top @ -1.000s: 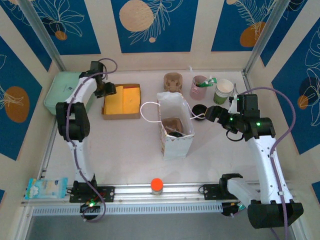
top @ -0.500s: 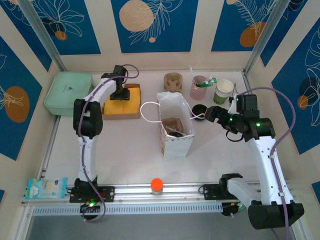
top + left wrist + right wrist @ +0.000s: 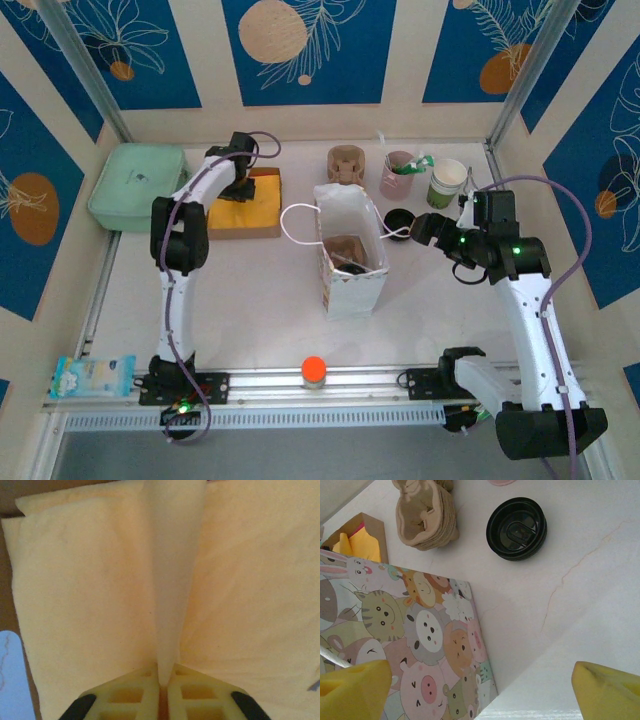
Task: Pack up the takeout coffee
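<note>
The takeout coffee (image 3: pixel 398 218) stands packed in the bag, a stack of black lids lies just before the right gripper (image 3: pixel 418 228) with jaws spread, while the left gripper (image 3: pixel 162 674) has just clamped a yellow napkin (image 3: pixel 170 580), likely an extra for the bag (image 3: pixel 352 285)

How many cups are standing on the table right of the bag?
2: the pink cup with straws and the white-rimmed green cup farthest right. More may be nested inside that one.

Yellow napkins (image 3: pixel 262 205) fill a cardboard box (image 3: pixel 240 231) beside a mint container (image 3: pixel 130 190).
</note>
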`<move>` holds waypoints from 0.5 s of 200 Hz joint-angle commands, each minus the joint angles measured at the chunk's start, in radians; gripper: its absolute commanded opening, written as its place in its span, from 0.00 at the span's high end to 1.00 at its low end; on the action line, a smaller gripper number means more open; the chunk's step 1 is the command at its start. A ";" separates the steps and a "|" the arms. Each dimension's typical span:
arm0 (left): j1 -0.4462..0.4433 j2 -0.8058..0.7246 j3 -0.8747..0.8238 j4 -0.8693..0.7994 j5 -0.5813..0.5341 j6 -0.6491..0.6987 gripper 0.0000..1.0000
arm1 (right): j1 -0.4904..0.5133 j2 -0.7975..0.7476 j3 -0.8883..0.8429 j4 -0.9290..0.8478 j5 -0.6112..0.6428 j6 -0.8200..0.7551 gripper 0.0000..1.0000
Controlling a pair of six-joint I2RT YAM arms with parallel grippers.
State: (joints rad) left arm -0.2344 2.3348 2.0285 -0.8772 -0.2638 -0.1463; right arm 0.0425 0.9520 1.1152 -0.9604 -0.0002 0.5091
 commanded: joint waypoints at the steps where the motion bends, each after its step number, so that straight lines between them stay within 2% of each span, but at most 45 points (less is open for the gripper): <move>1: -0.007 -0.087 0.051 -0.033 -0.009 0.024 0.91 | -0.004 -0.008 -0.009 -0.003 -0.011 0.003 0.07; 100: -0.005 -0.261 0.087 -0.086 0.055 0.058 0.92 | -0.002 -0.022 -0.005 -0.011 -0.020 0.008 0.07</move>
State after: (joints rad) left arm -0.2340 2.1162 2.0922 -0.9211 -0.2504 -0.1051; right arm 0.0425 0.9516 1.1152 -0.9607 -0.0010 0.5095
